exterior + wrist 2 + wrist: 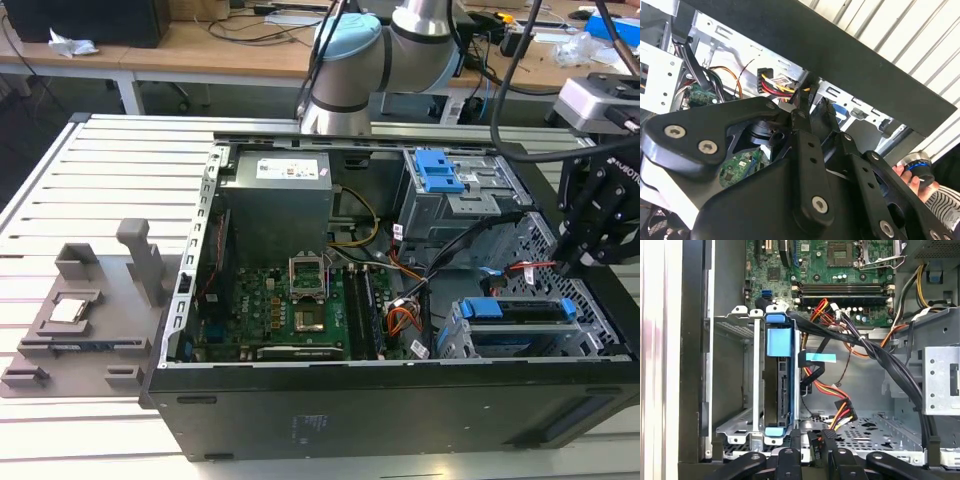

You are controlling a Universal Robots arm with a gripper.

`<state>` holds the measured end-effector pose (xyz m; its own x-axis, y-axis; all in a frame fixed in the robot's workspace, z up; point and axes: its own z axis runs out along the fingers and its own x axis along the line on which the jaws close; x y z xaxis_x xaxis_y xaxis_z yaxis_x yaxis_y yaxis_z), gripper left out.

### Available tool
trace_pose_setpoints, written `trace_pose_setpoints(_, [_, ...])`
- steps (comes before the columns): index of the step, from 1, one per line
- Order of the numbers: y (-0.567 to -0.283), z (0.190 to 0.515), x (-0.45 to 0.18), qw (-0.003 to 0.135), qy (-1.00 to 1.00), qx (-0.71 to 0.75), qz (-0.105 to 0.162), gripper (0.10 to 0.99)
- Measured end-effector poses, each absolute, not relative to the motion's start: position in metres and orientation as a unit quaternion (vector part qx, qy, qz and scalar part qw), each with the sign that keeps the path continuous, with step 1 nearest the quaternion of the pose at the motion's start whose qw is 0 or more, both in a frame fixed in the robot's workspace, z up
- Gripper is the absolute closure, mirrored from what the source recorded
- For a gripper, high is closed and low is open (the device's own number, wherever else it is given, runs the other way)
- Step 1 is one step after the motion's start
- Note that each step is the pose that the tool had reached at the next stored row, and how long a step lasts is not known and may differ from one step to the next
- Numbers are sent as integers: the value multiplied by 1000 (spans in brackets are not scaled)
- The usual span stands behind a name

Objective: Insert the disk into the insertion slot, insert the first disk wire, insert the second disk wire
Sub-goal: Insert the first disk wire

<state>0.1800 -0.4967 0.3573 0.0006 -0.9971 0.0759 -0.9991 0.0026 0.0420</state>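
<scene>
So the disk (781, 390) is sitting in its blue carrier inside the insertion slot (736, 426), right by the case wall. Just beside it, the gripper (812, 437) has its fingers partly open at a black plug (815, 445) trailing red-and-yellow wires (841, 412).

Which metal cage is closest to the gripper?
The low insertion slot holding the blue-framed disk. The taller cage with the blue latch sits farther from the gripper.
</scene>
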Motion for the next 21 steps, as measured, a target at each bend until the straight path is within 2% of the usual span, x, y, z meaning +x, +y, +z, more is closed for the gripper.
trace_pose_setpoints(8, [-496,356,180,42,-707,706,12,784])
trace_pose_setpoints(9, [-496,356,180,42,-707,706,12,800])
trace_pose_setpoints(11, [-496,356,180,42,-707,706,12,918])
trace_pose_setpoints(21, [-496,358,180,42,-706,707,13,918])
